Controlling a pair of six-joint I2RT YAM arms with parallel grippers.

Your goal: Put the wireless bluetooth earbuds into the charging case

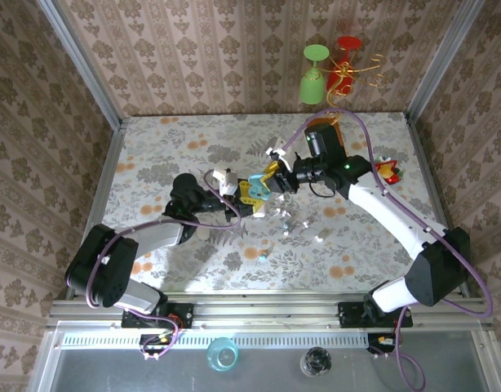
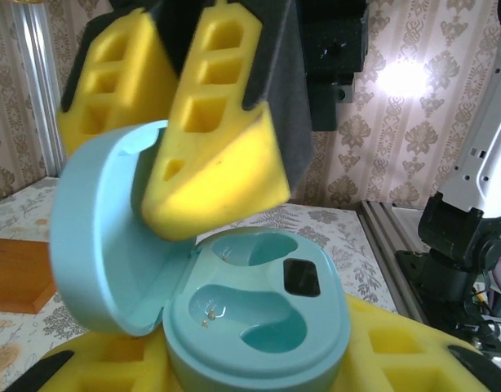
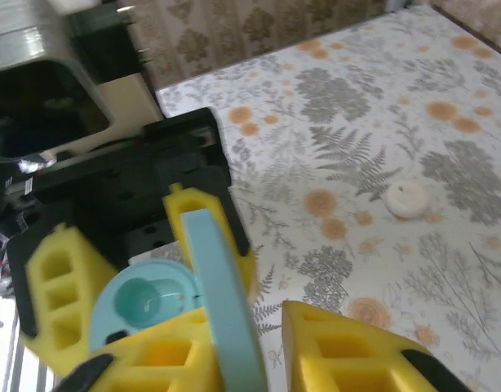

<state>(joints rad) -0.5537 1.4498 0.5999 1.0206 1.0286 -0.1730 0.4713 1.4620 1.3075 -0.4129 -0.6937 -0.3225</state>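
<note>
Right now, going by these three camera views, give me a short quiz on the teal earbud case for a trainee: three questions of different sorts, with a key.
1. True or false: the lid of the teal case is shut.
2. Multiple choice: the left gripper holds the case by A) its base, B) its lid, C) nothing, it has let go.
3. Short answer: what lies in the two sockets of the case?
Key: 1 false, the lid stands open. 2 A. 3 nothing, both sockets are empty.
</note>
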